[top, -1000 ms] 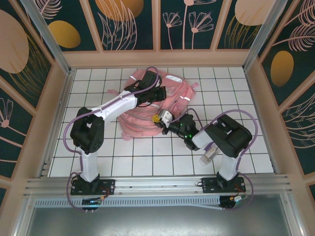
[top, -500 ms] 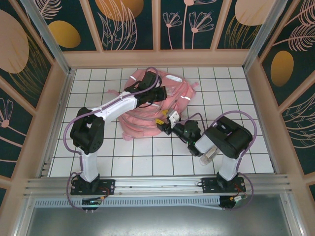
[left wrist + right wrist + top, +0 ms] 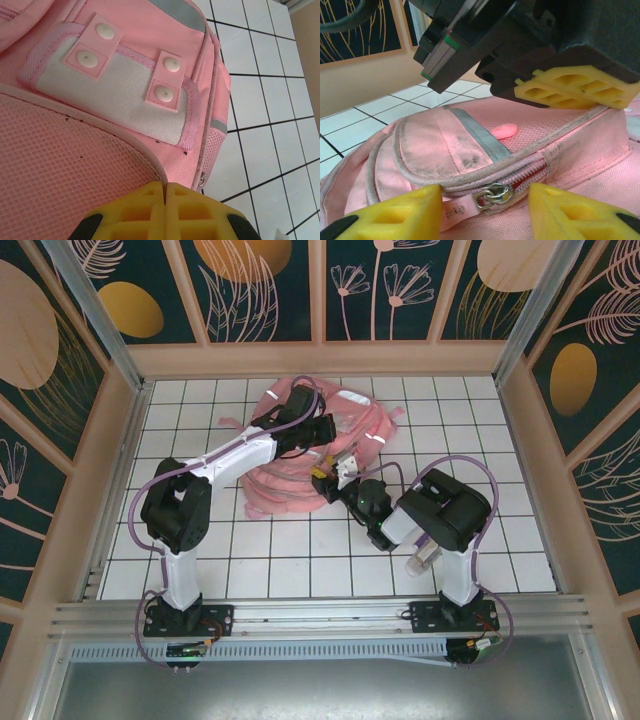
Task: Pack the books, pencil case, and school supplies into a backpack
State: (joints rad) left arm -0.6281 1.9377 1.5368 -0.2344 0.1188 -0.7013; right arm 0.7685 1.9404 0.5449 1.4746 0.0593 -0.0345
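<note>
The pink backpack (image 3: 285,465) lies on the tiled table. My left gripper (image 3: 164,187) is shut on its piped edge beside a mesh panel (image 3: 65,155); it shows from above (image 3: 320,430) and from the right wrist (image 3: 580,90). My right gripper (image 3: 485,197) stands open at the bag's near right side (image 3: 330,480), with one finger on each side of the metal zipper slider (image 3: 495,194) and its pink pull tab (image 3: 457,210). Nothing is between its pads. A small whitish tube (image 3: 424,556) lies on the table under the right arm. Books and pencil case are out of view.
The white tiled table (image 3: 300,560) is bounded by a raised wooden frame (image 3: 120,450) on the left, back and right. A grey reflective strip (image 3: 477,135) crosses the bag's front pocket. Open tiles lie to the right of the bag (image 3: 270,100).
My right gripper has opened from shut and now straddles the zipper slider, and the right arm has shifted left toward the bag. The left gripper keeps its hold.
</note>
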